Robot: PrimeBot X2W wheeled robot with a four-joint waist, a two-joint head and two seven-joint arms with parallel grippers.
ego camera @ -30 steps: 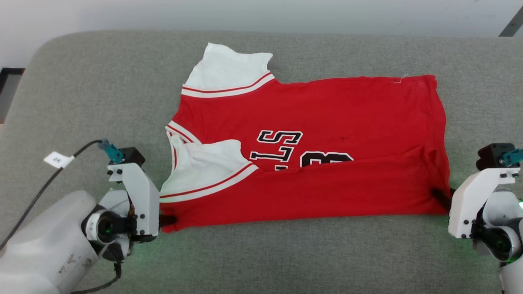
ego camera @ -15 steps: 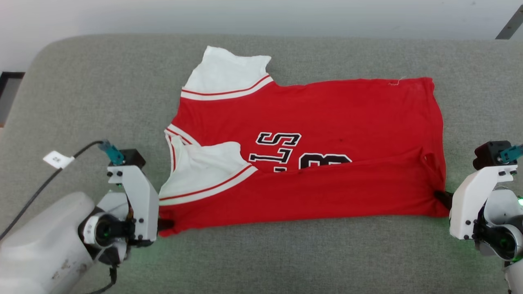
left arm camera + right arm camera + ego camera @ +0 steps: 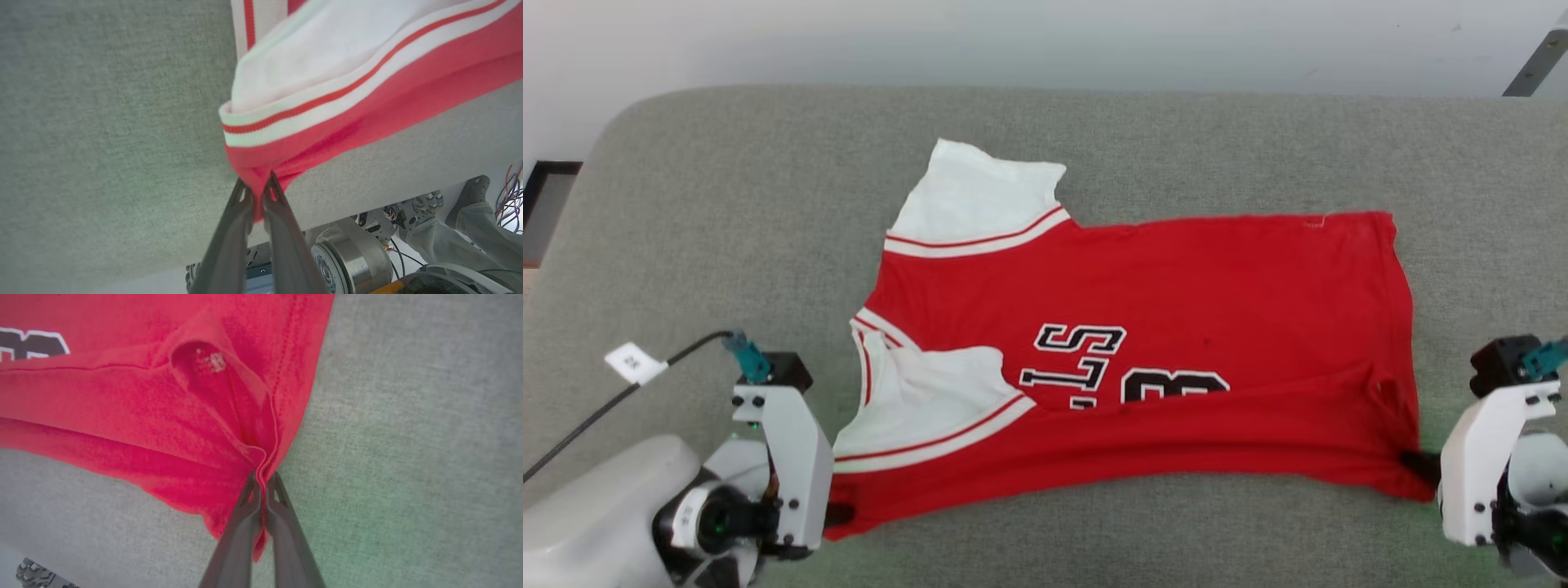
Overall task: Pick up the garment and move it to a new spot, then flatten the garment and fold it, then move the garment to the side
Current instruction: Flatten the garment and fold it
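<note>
A: What carries everything?
B: A grey pad (image 3: 727, 204), rounded at its far left corner.
A: And the jersey (image 3: 1176, 278)?
B: It is spread across the pad's middle, collar toward the left edge and hem toward the right. Its near part is folded over.
A: Left gripper (image 3: 257, 190)?
B: Pinched tight on the jersey's near left corner, close to the pad's near edge.
A: Right gripper (image 3: 261, 477)?
B: Clamped on the near right corner at the hem, where the cloth bunches into creases.
A: Sleeves?
B: One white sleeve (image 3: 980, 192) lies flat toward the far edge. The other sleeve (image 3: 923, 392) lies on the red.
A: Smaller things?
B: Black letters (image 3: 1086, 359), half covered by the fold, and a white tag (image 3: 635, 362) on the left arm's cable (image 3: 572, 441).
</note>
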